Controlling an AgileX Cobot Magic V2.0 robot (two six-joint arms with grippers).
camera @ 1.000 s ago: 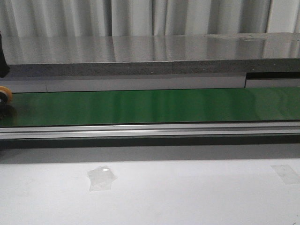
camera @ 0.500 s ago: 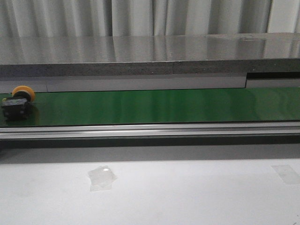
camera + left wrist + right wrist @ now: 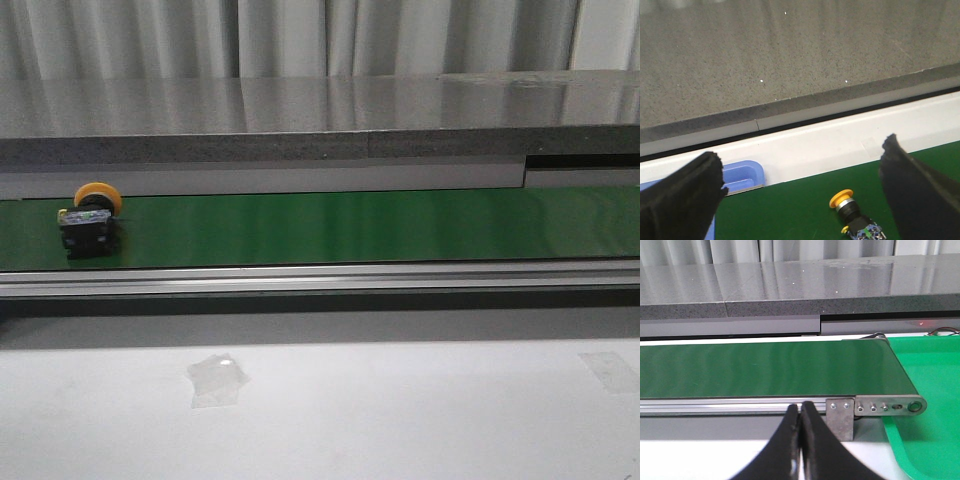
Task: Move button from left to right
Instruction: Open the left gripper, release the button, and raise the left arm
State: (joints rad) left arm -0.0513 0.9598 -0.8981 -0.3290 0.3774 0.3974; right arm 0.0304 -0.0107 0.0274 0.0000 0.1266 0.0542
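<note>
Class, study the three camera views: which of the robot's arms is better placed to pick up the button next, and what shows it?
Probably the left. The left pincer hangs open with the button between its fingers' span on the green belt. The right pincer is shut, near the belt's far right end, with no button in its view.

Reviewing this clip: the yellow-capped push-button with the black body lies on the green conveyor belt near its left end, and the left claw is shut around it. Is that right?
Not quite. The yellow-capped push-button with the black body does lie on the green conveyor belt near its left end, but the left claw is open and not holding it; the left wrist view shows its fingers spread wide with the button lying free between them.
</note>
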